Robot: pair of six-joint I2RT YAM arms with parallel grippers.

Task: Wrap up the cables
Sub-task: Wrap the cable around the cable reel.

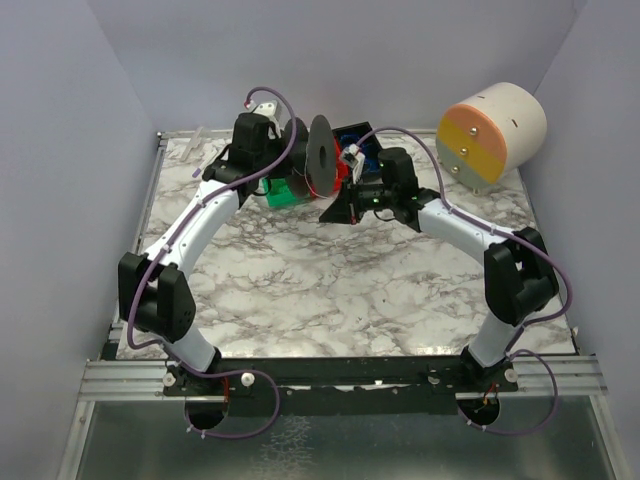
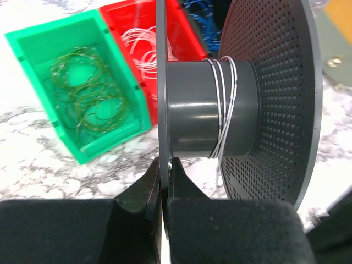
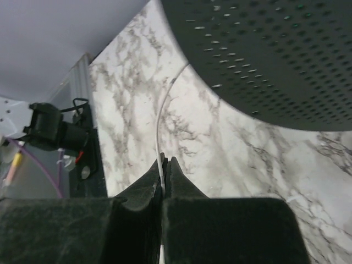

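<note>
Left end effector clamped on the spool flange, right end effector clamped on a white cable with only a few turns on the hub; green coils and white coils lie unwound in bins.

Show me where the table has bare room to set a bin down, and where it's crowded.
Free: the wide marble stretch between the left arm and right arm, up to the near rail. Crowded: the far middle, where the spool, green bin, red bin and blue bin bunch.
</note>
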